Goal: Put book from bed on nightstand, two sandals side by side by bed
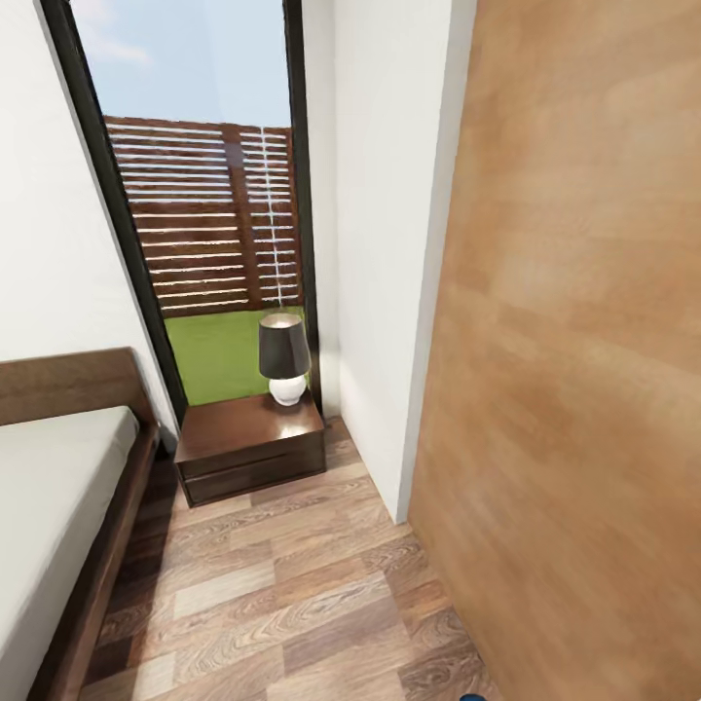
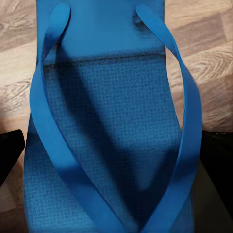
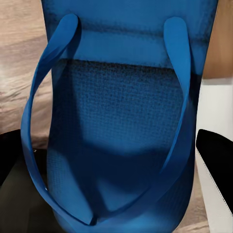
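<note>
The head view shows the white-walled bedroom with a light wood-plank floor (image 1: 282, 594), a tall dark-framed window, a low white bed (image 1: 49, 506) in a dark wooden frame, and beside it a small glossy reddish-brown nightstand (image 1: 251, 443) with a dark-shaded lamp (image 1: 283, 356); no book lies on it. In the left wrist view, a blue rubber flip-flop sandal (image 2: 116, 141) sits between the left gripper's dark fingers (image 2: 10, 150), apparently held. In the right wrist view, a second blue sandal (image 3: 121, 141) sits likewise. Both sandals are yet to be placed, I judge.
</note>
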